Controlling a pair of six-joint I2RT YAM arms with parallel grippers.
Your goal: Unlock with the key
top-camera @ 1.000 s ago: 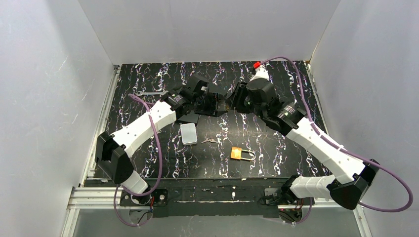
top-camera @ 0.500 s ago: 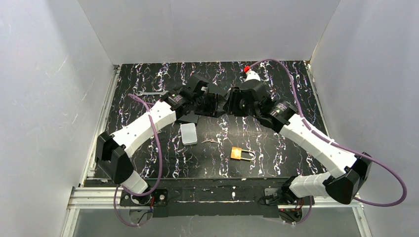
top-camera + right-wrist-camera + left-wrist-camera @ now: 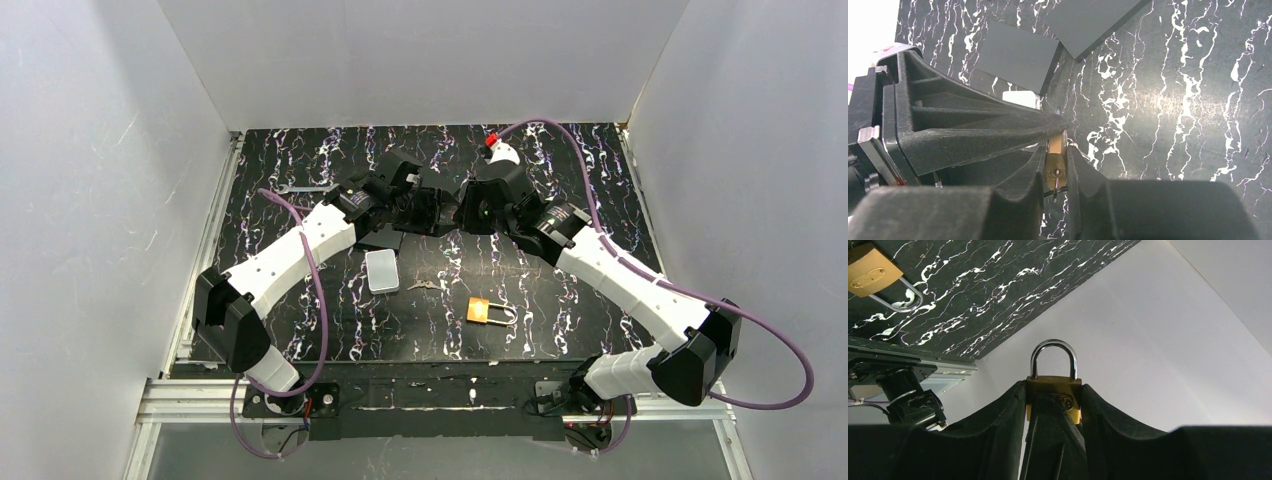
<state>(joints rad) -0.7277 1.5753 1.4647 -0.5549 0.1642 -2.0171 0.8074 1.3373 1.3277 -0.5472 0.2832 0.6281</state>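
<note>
Lock presented at far centre: left gripper (image 3: 1054, 391) pinches the brass, steel-shackled padlock (image 3: 1053, 384), right gripper (image 3: 1056, 152) flanks its keyhole end (grip uncertain); the key in the keyhole probably needs turning next.

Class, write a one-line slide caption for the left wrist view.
Left gripper holds a brass padlock, shackle closed and pointing up; a second brass padlock lies on the marbled table.

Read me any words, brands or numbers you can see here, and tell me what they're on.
No text here can be read.
Held padlock in the left gripper: stamped mark, mostly hidden by the gripper, unreadable.
Loose padlock: oval stamp on its brass body, too small to read.
</note>
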